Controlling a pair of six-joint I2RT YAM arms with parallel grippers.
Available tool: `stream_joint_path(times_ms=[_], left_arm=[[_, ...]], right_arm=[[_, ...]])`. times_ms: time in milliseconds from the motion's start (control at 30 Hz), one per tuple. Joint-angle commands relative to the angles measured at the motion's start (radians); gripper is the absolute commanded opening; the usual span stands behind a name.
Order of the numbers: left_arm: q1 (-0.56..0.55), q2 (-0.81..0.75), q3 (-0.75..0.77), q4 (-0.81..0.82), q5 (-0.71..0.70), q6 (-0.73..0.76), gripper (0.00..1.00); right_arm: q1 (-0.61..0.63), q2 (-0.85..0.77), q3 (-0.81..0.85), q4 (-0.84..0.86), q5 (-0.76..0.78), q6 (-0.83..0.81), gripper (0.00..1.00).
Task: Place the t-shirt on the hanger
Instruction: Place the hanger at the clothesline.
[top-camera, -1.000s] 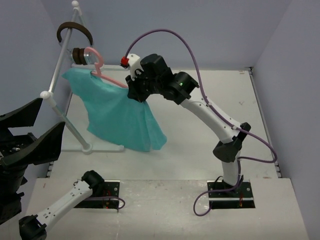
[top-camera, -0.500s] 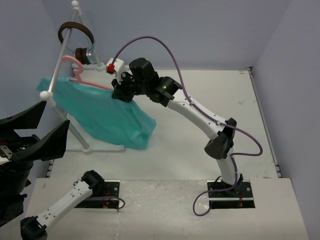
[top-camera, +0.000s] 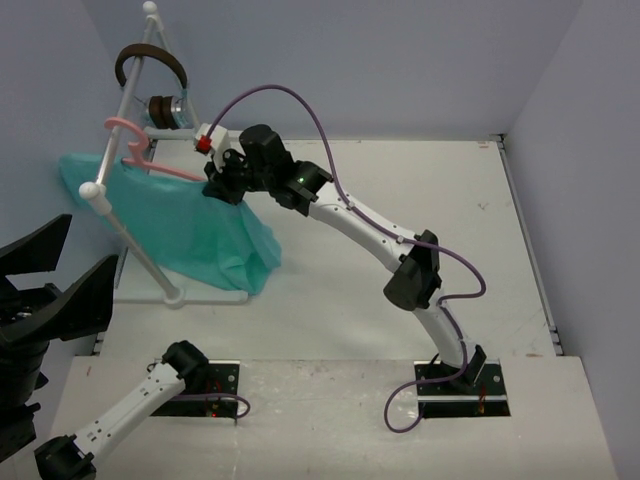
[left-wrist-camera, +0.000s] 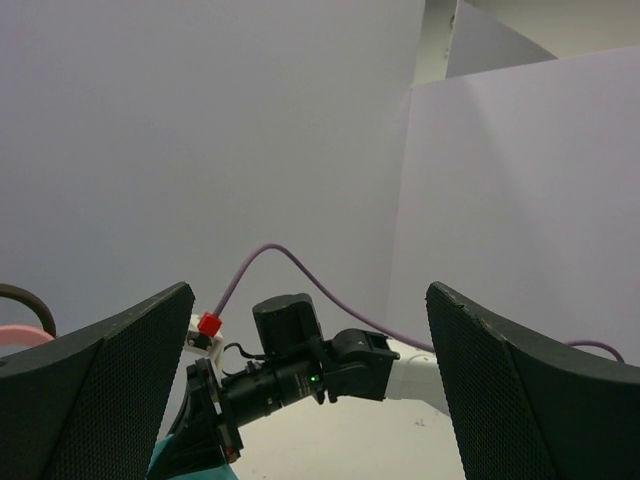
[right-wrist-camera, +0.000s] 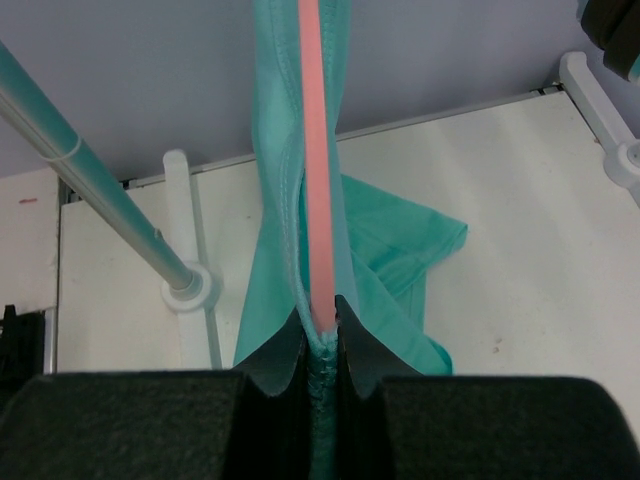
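rack (top-camera: 135, 243): far-left on table (top-camera: 420, 200), headphones (top-camera: 150, 62) hung at its top
hanger (top-camera: 170, 171): beside rack bar, above table
t-shirt (top-camera: 195, 225): draped on hanger, hanging below it, on both sides of rack bar
right gripper (top-camera: 218, 186): at hanger's right end, pinching hanger and cloth
left gripper (top-camera: 55, 290): near-left, apart from rack

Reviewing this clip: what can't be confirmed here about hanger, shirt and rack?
Top external: whether the hook of the thin pink plastic hanger touches the white tubular rack is too small to tell.
Right wrist: the hook is cut off by the top edge, and the right tool covers the hanger's gripped end.
Top external: the right tool hides how the teal-green cloth t-shirt sits there.
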Motion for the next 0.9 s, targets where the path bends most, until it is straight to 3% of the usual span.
stream_joint_path(times_ms=[0,533,667,733,867], left_arm=[[-0.001,-0.018,0.024,-0.028,0.010,0.021,1.00],[-0.001,0.018,-0.075,-0.178,-0.129,0.074,1.00],[-0.001,0.021,-0.085,-0.186,-0.177,0.072,1.00],[-0.001,0.021,-0.086,-0.190,-0.204,0.075,1.00],[-0.001,0.020,-0.086,-0.193,-0.210,0.074,1.00]], right_arm=[[0.007,0.018,0.089,0.102,0.003,-0.039,0.00],[-0.001,0.044,0.062,0.101,0.010,-0.011,0.00],[-0.028,0.013,0.013,0.117,-0.003,0.021,0.08],[-0.034,0.014,0.016,0.106,-0.005,0.024,0.00],[-0.025,0.067,0.121,0.036,0.020,0.009,0.00]])
